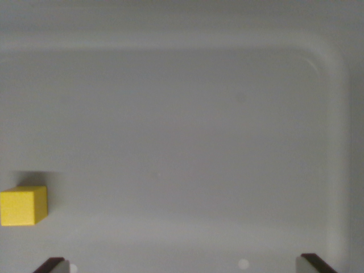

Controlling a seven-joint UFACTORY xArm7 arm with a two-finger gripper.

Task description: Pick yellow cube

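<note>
Pale grey tray (pixel 239 114) carries the yellow cube (pixel 23 206) at its left edge in the wrist view, untouched, while the gripper (pixel 182 263) is spread wide and empty, so reaching, closing and lifting remain.

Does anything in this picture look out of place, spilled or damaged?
Nothing stands out. The cube sits flat on the tray, whole, near the wrist view's left edge. The tray looks clean, with no spill or crack. The gripper is open, its fingertips far apart, and holds nothing.

Wrist camera looks straight down on a grey tray (pixel 335 68), fairly near.
</note>
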